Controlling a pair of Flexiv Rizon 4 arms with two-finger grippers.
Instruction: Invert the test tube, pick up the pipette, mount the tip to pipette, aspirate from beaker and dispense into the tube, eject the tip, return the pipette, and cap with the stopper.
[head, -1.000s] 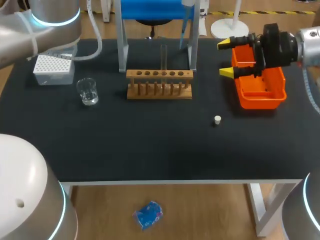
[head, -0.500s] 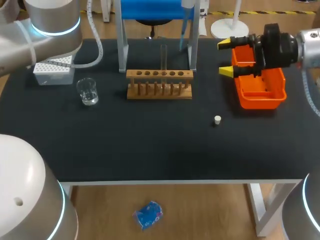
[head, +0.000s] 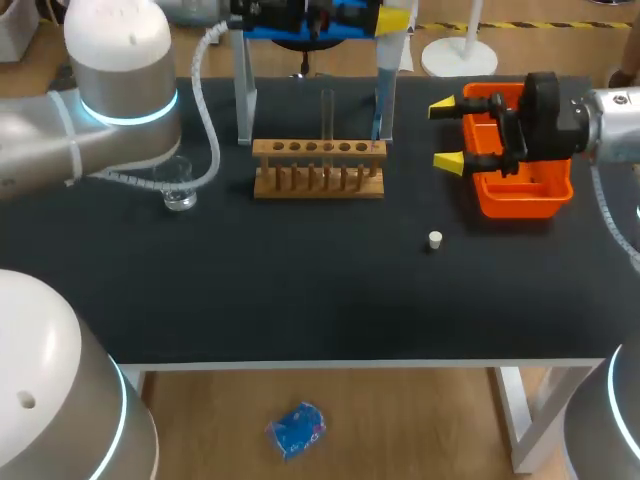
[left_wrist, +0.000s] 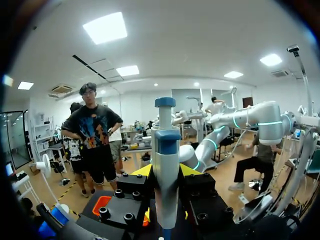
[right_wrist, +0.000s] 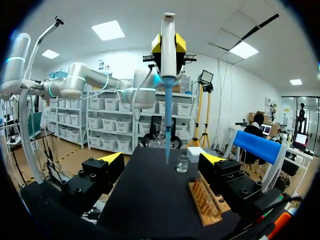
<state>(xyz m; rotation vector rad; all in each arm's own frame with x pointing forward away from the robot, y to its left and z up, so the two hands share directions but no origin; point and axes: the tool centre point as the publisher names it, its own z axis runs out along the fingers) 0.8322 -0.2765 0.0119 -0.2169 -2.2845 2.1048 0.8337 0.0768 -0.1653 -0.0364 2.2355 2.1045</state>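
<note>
My left gripper (head: 392, 20) is at the back of the table, above the wooden rack (head: 318, 168), shut on the pipette (head: 384, 75). The pipette's blue tip hangs down behind the rack's right end. In the left wrist view the pipette (left_wrist: 165, 160) stands upright between the yellow fingertips of the left gripper (left_wrist: 165, 172). A clear test tube (head: 327, 115) stands upright in the rack. The beaker (head: 178, 192) sits at the left, partly behind my left arm. A small white stopper (head: 435, 239) lies right of centre. My right gripper (head: 447, 133) hovers open and holds nothing, left of the orange bin.
An orange bin (head: 520, 190) sits at the right, under my right wrist. The pipette stand with a blue top (head: 300, 25) rises behind the rack. From the right wrist I see the beaker (right_wrist: 182, 163), the white tip box (right_wrist: 196, 152) and the rack (right_wrist: 205, 202).
My left arm has swung right and its gripper has come into view with the pipette, whose tip now hangs lower by the rack. The arm now covers the tip box. The right gripper edged left.
</note>
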